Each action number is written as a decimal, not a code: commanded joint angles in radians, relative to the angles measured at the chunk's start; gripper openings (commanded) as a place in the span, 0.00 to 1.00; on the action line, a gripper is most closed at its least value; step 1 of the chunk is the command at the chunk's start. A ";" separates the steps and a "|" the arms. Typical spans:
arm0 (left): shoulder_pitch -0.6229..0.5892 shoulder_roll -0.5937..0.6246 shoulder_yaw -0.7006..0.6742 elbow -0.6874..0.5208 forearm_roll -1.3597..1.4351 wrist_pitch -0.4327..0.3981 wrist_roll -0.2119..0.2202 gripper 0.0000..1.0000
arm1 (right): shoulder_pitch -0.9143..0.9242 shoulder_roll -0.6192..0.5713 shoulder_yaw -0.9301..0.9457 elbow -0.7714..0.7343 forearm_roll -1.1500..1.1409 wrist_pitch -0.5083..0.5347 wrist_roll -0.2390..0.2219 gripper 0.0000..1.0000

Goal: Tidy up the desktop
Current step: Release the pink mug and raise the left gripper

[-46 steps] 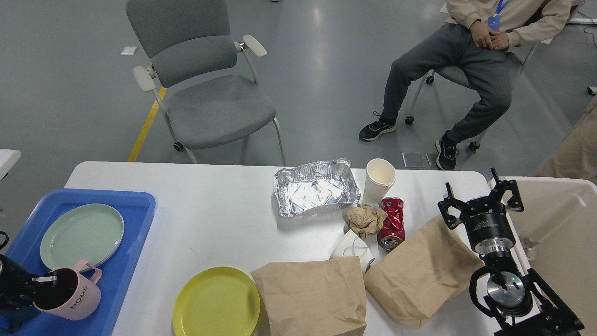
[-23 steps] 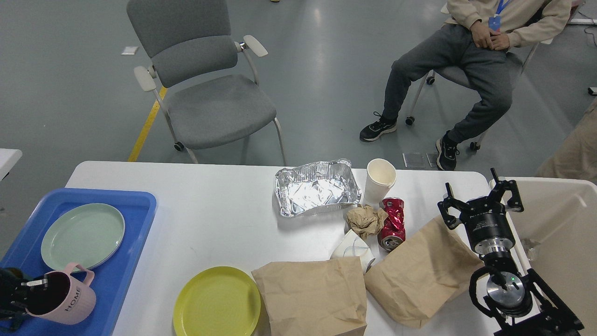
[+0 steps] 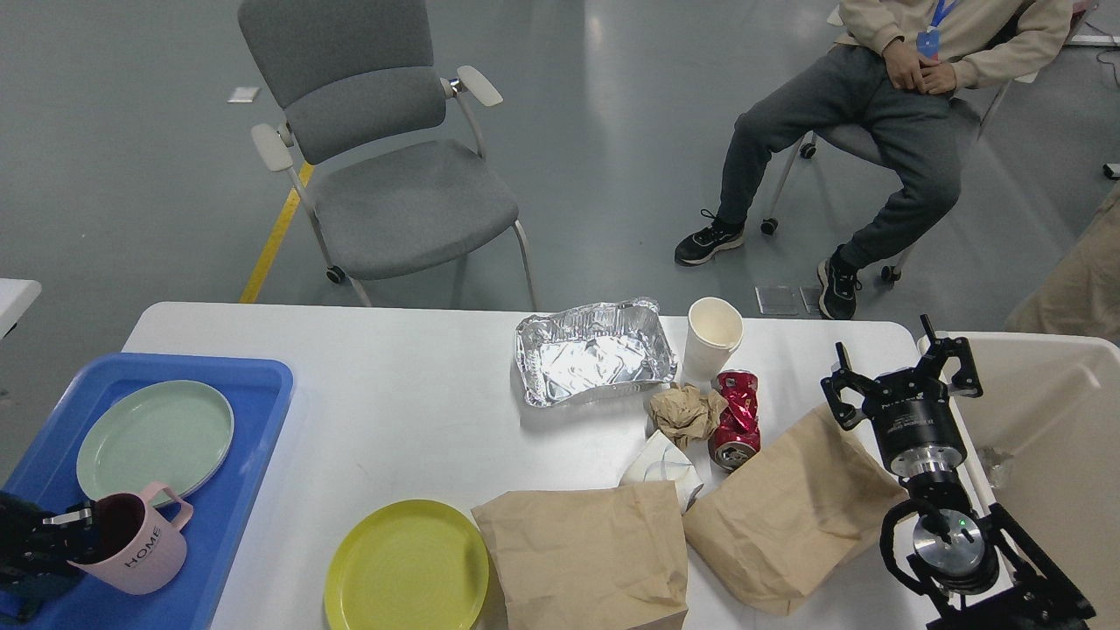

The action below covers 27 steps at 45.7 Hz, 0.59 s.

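Worktop (image 3: 411,376), white and broad, fills the near scene. At its left a blue tray (image 3: 254,420) carries a green plate (image 3: 153,437) and pink mug (image 3: 140,547). My left end effector (image 3: 61,535) grips the mug's rim. Two brown paper bags (image 3: 586,551) and a yellow plate (image 3: 407,569) lie near. My right end effector (image 3: 901,376) hovers spread open.

Bare white tabletop (image 3: 394,394) lies open well left of the right gripper's fingers (image 3: 949,354); paper bags (image 3: 787,516), a crushed can (image 3: 735,418) and a foil tray (image 3: 595,354) crowd between, a bin (image 3: 1050,411) just right.
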 commanded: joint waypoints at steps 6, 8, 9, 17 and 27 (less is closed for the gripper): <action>-0.001 0.003 0.005 -0.001 -0.001 0.002 0.004 0.94 | 0.000 0.000 0.001 0.000 0.000 0.000 0.000 1.00; -0.001 0.003 0.005 -0.001 -0.001 0.002 0.006 0.95 | 0.000 0.000 0.000 0.000 0.000 0.000 0.000 1.00; -0.001 0.003 0.005 -0.001 -0.001 0.002 0.006 0.95 | 0.000 0.000 0.000 -0.001 0.000 0.000 0.000 1.00; -0.010 0.004 0.007 -0.006 -0.001 -0.019 0.007 0.95 | 0.000 0.000 0.000 0.000 0.000 0.000 0.000 1.00; -0.126 -0.002 0.104 -0.051 -0.018 -0.084 0.007 0.95 | 0.000 0.000 0.000 0.000 0.000 0.000 0.000 1.00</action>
